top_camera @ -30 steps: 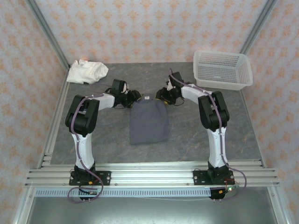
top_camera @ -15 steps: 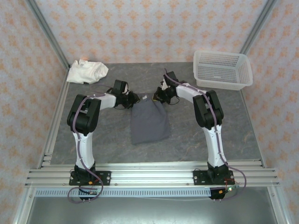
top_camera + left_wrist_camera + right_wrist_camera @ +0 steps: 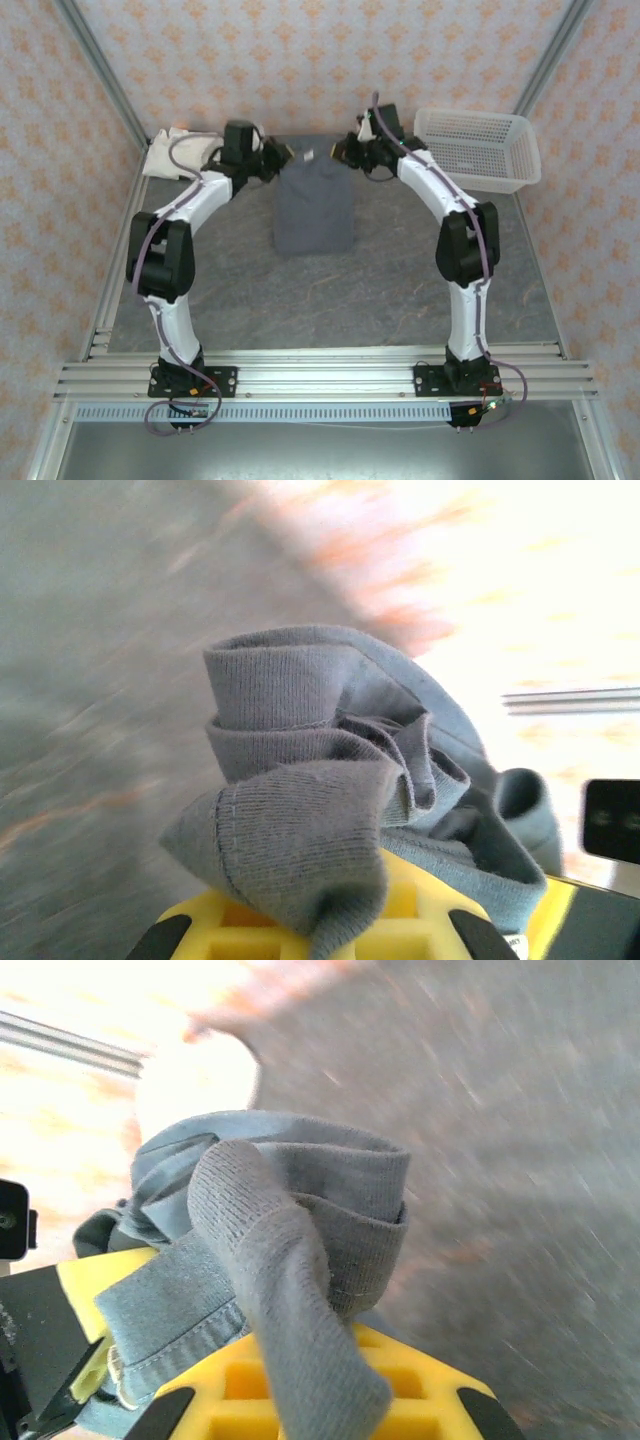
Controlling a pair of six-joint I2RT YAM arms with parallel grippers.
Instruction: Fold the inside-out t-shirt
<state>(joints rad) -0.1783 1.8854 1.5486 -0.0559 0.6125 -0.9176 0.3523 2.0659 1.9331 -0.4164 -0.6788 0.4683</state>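
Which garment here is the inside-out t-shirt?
On the grey table, look at the far middle. The t-shirt is the dark slate-grey cloth pinched at its top corners by the left gripper and right gripper; the cream-white garment, far left, is smaller and ungripped.

A cream-white garment (image 3: 160, 160) lies crumpled at the far left corner of the grey, stone-patterned table (image 3: 400, 285). At the far right corner sits a white plastic basket (image 3: 480, 181) with perforated walls, well apart from the garment. Walls papered in pale pink with an orange motif (image 3: 300, 60) close the table in at the back and on both sides. Ribbed aluminium rails (image 3: 320, 375) run across the near edge, and slanted metal posts (image 3: 95, 70) rise at the back corners.
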